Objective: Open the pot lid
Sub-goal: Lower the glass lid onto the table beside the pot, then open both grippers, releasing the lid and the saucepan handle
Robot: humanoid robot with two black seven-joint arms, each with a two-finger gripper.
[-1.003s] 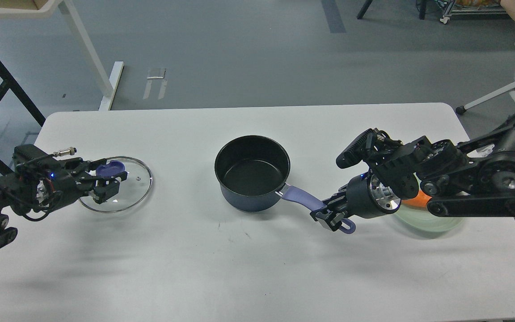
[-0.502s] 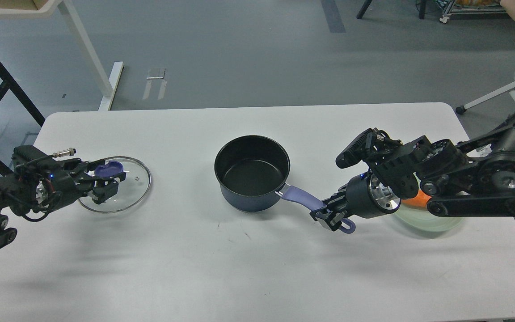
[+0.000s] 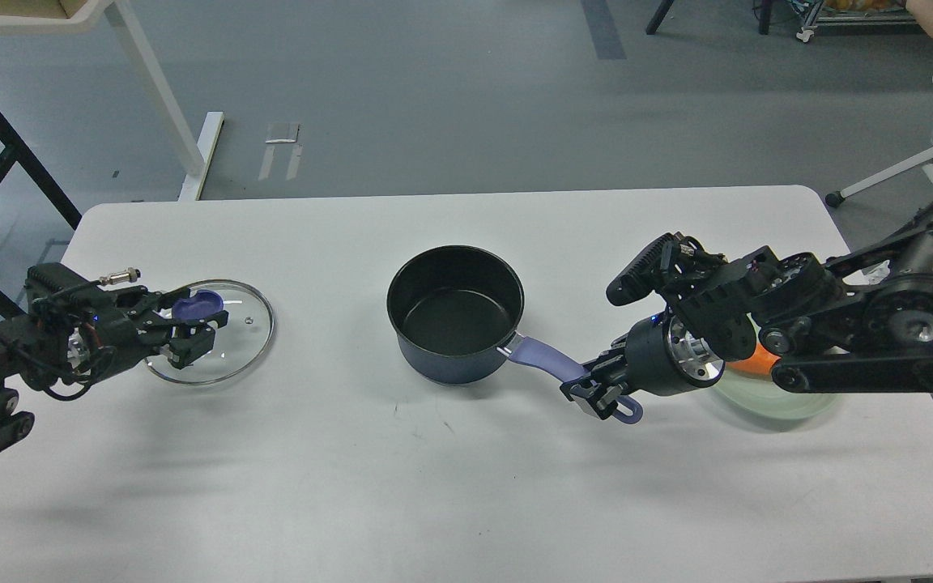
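Note:
The dark blue pot [image 3: 455, 316] stands uncovered in the middle of the white table [image 3: 434, 486], its inside black and empty. Its lilac handle [image 3: 539, 356] points to the front right. My right gripper [image 3: 596, 390] is shut on the far end of that handle. The glass lid [image 3: 244, 336] with a blue knob [image 3: 198, 304] is at the table's left side, well apart from the pot, low over or on the table. My left gripper [image 3: 195, 328] is shut on the knob.
A pale green plate [image 3: 774, 401] with something orange [image 3: 762, 356] on it sits at the right, partly under my right arm. Table legs and a black frame stand beyond the far left edge. A person's arm shows at the top right corner.
The lid and my left gripper have shifted only a little, slightly left and back. The pot and my right arm have hardly moved.

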